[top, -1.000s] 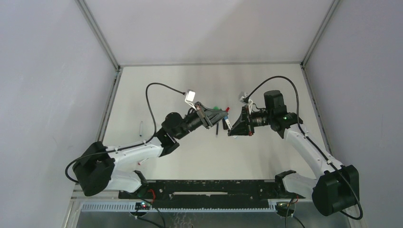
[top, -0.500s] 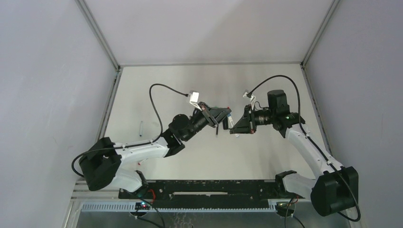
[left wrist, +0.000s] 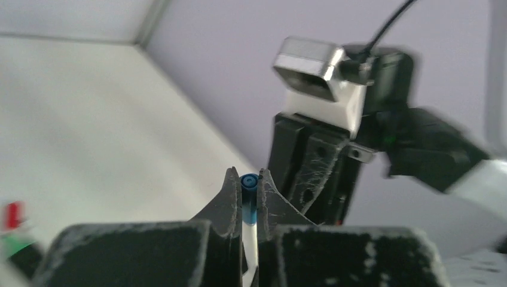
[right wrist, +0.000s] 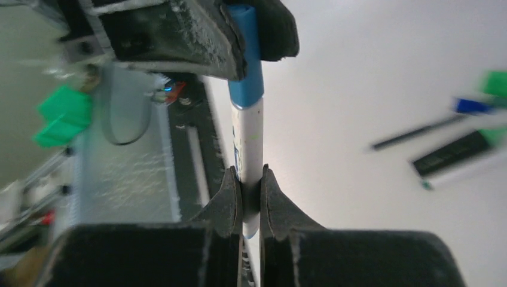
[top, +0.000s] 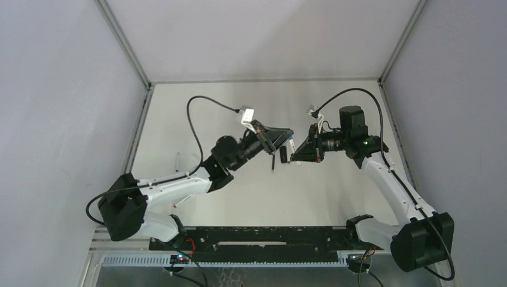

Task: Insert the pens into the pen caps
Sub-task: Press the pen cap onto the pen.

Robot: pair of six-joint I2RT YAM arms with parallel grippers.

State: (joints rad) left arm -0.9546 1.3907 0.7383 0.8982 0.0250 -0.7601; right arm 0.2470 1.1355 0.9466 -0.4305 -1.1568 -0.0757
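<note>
Here, at centre left of the top view, a lone pen (top: 177, 160) lies on the surface (top: 335, 197), well apart from everything else. Nearer the middle of that frame the two arms meet tip to tip above the surface.

The left end effector (left wrist: 249, 186) is pinched tight on a blue cap (right wrist: 245, 72). In the left wrist view the cap's round end shows right at the fingertips, in the lower middle of the frame. The cap sits on the end of a white pen (right wrist: 252, 143); whether it is pushed fully home I cannot tell.

The right end effector (right wrist: 251, 182) is clamped narrow on that pen's barrel, a little below the cap. In the right wrist view the pen runs straight up the centre of the frame into the left fingers (right wrist: 179, 36) at the top.

At the right edge of the same view, blurred, a thin dark pen (right wrist: 412, 133) and a black marker (right wrist: 454, 153) lie on the surface. Just above them are a blue piece (right wrist: 472, 106) and a green piece (right wrist: 495, 84).
</note>
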